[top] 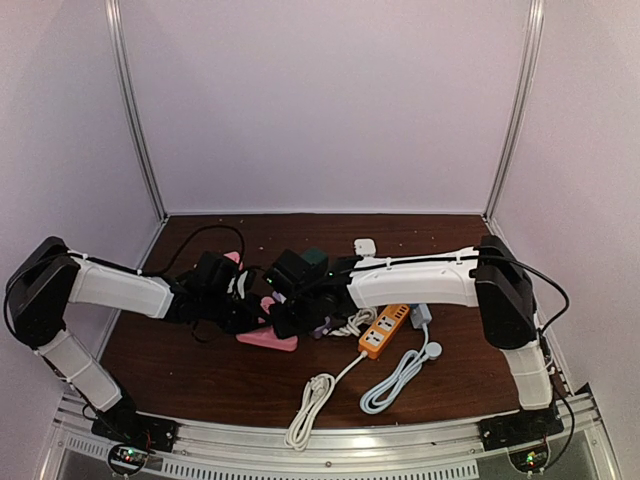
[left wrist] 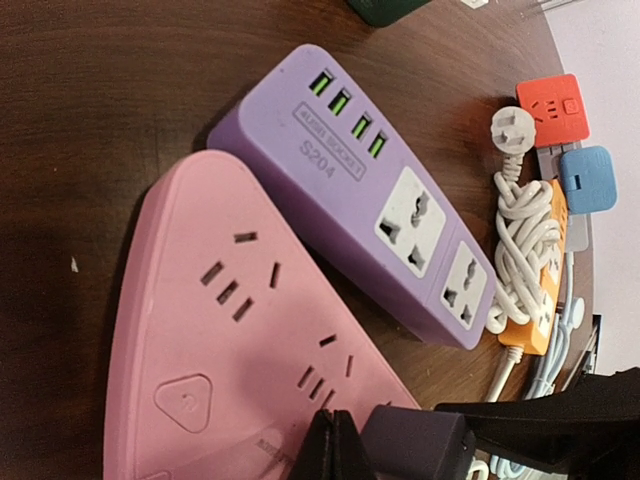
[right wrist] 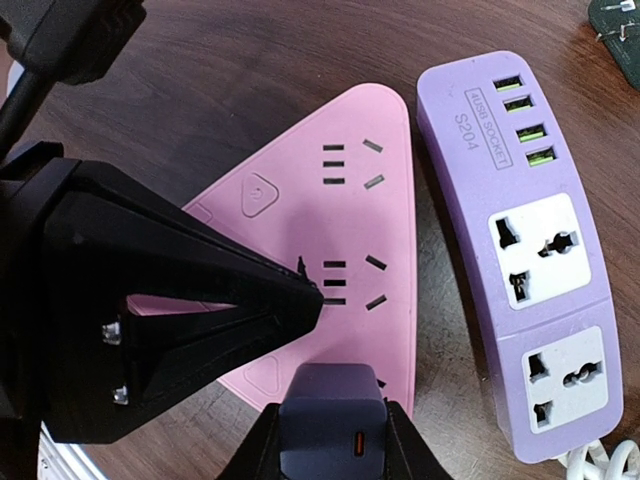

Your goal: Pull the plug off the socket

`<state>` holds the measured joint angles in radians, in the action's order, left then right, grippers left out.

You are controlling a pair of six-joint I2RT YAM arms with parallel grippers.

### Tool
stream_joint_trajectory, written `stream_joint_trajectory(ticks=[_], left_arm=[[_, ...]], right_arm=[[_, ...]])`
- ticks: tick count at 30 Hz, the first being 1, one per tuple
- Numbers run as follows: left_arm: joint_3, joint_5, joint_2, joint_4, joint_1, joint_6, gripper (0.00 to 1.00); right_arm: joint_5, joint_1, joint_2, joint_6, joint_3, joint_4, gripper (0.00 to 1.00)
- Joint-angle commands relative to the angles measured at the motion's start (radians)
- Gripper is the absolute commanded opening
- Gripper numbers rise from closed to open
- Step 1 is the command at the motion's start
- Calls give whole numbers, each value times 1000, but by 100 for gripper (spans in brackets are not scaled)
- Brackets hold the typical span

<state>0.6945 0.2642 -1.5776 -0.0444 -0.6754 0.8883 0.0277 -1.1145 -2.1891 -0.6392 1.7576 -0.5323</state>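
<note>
The plug (right wrist: pixel 332 420), a dark purple block, stands on the near corner of the pink triangular socket strip (right wrist: pixel 300 200). My right gripper (right wrist: pixel 333 432) is shut on the plug, one finger on each side. My left gripper (left wrist: pixel 332 430) is shut, with its tips pressed together on the pink socket strip (left wrist: pixel 220 330) right beside the plug (left wrist: pixel 415 445). In the right wrist view it shows as a black wedge (right wrist: pixel 290 295) touching the strip. From above, both grippers meet over the pink strip (top: pixel 265 340), and the plug is hidden under them.
A purple power strip (left wrist: pixel 340 190) with USB ports lies just beyond the pink one. An orange strip (top: pixel 385 330), a white coiled cable (top: pixel 310 400), a pale blue cable (top: pixel 400 375) and a white adapter (top: pixel 364 246) lie to the right.
</note>
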Motion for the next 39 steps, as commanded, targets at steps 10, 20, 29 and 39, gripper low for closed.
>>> stream_joint_trajectory(ticks=[10, 20, 29, 39], left_arm=[[-67, -70, -65, 168, -3, -23, 0], [-82, -70, -70, 168, -3, -27, 0], [-97, -64, -68, 137, 3, -7, 0], [-90, -66, -73, 160, 9, -5, 0]], right_arm=[[-64, 14, 27, 24, 77, -8, 14], [-45, 30, 15, 31, 108, -29, 14], [-37, 32, -8, 35, 148, -73, 13], [-35, 34, 42, 40, 124, -62, 13]])
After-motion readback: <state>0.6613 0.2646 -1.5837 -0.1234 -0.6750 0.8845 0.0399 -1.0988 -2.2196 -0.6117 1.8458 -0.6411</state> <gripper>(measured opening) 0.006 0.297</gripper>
